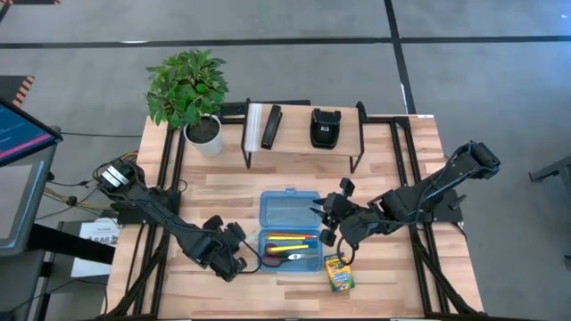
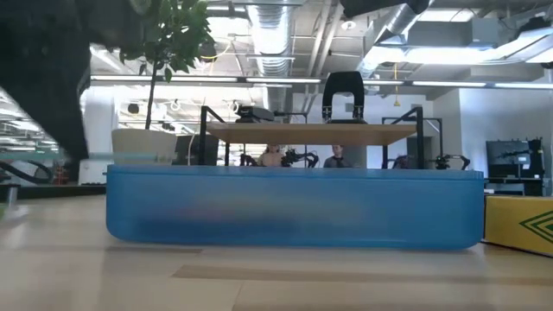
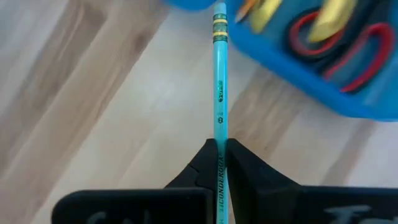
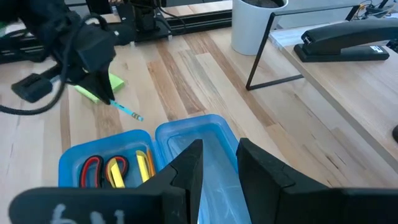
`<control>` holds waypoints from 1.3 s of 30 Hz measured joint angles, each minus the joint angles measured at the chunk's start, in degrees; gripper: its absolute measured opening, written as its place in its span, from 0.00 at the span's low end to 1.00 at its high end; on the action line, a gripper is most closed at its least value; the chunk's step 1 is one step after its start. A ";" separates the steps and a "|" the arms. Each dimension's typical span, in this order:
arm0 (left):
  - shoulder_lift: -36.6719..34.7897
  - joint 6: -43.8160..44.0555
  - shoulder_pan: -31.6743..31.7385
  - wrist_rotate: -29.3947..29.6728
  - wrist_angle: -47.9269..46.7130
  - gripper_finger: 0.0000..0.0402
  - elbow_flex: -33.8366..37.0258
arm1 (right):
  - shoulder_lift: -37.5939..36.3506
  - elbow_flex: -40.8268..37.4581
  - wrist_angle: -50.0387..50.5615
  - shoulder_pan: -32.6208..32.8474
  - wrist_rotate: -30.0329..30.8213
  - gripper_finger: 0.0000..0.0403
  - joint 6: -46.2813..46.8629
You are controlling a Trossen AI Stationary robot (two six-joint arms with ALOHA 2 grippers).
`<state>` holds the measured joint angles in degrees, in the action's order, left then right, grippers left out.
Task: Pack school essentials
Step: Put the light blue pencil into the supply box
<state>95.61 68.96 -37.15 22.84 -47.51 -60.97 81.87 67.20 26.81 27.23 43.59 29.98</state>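
The translucent blue case lies open; its tray (image 1: 290, 251) holds red-handled scissors (image 3: 333, 38) and yellow and orange pencils (image 1: 287, 241), and its lid (image 1: 289, 211) lies flat behind it. My left gripper (image 1: 234, 254) is left of the tray, shut on a green pencil (image 3: 220, 93). My right gripper (image 4: 217, 155) hangs open over the lid's right side. The crayon box (image 1: 337, 273) lies flat on the table right of the tray. A lime-green sticky-note pad (image 4: 102, 90) lies behind the left gripper. My left gripper pinches the green pencil's shaft (image 3: 221, 158) between its two fingers. The pencil runs forward out of them. Its ferrule and eraser end (image 3: 219, 18) point at the tray's left rim, and the pencil slants down toward the table (image 4: 127, 111).
A black wire shelf (image 1: 303, 141) at the table's far side carries two black stapler-like objects (image 1: 270, 126) (image 1: 324, 127). A potted plant (image 1: 189, 89) stands at the far left. In the low view the blue case wall (image 2: 294, 207) fills the foreground.
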 joint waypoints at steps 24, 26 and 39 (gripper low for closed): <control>7.74 -47.83 12.08 -13.22 27.32 0.00 -9.86 | 0.00 -0.07 1.16 -0.74 0.00 0.29 0.04; 9.88 -49.14 12.29 -14.15 28.19 0.00 -12.01 | 0.00 -0.04 1.38 -0.75 0.00 0.29 0.17; 21.12 -54.96 13.47 -16.54 22.42 0.00 -23.53 | 0.00 -0.04 1.51 -0.35 -0.03 0.29 0.17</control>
<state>116.73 14.00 -23.68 6.31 -25.09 -84.50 81.87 67.16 28.31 26.89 43.56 30.15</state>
